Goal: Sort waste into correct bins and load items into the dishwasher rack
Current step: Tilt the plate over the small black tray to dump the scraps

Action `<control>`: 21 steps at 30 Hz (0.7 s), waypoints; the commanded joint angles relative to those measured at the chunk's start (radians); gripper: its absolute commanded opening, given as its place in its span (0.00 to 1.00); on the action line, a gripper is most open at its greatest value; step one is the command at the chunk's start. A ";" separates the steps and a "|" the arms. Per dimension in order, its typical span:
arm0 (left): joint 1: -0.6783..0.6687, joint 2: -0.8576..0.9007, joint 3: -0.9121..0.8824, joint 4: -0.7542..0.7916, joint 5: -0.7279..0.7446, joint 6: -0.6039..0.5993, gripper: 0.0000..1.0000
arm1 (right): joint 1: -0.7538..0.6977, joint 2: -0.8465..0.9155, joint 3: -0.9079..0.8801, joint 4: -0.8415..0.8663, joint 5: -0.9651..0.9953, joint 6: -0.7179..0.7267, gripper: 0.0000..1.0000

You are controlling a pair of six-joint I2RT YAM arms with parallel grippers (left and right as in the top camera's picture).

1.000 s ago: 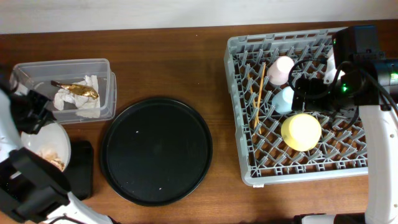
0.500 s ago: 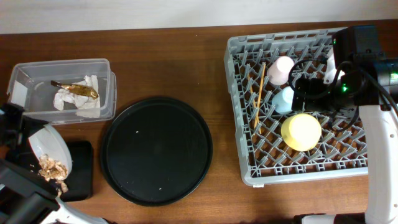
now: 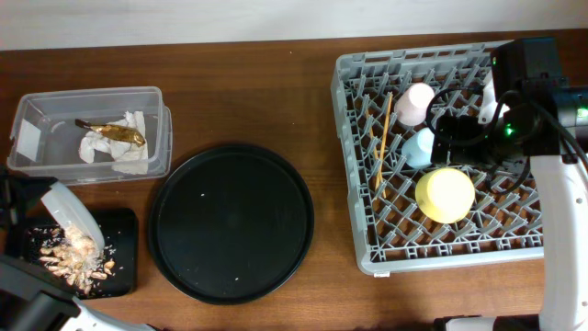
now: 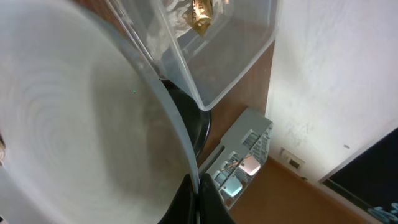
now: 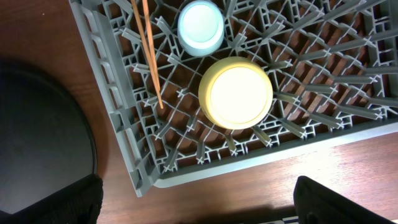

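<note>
Plate (image 3: 72,217) aslant in left pincer (image 4: 198,200)

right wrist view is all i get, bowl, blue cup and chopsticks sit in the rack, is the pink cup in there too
Observer: Yes. Overhead shows the pink cup in the dishwasher rack, beside the blue cup.
Operator: where's the plate
Observer: At the table's left end. The left gripper holds the white plate by its rim, tilted over the flat black tray.
Operator: scraps out of it
Observer: A heap of food scraps lies on that tray, below the plate's lower edge.
</note>
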 commanded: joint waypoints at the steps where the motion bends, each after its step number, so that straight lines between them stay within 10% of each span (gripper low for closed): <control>1: 0.009 0.000 0.014 0.013 0.057 0.042 0.01 | -0.004 -0.016 -0.003 0.000 0.015 0.009 0.99; 21: 0.060 0.000 -0.002 -0.097 0.158 0.173 0.01 | -0.004 -0.015 -0.003 0.000 0.015 0.009 0.98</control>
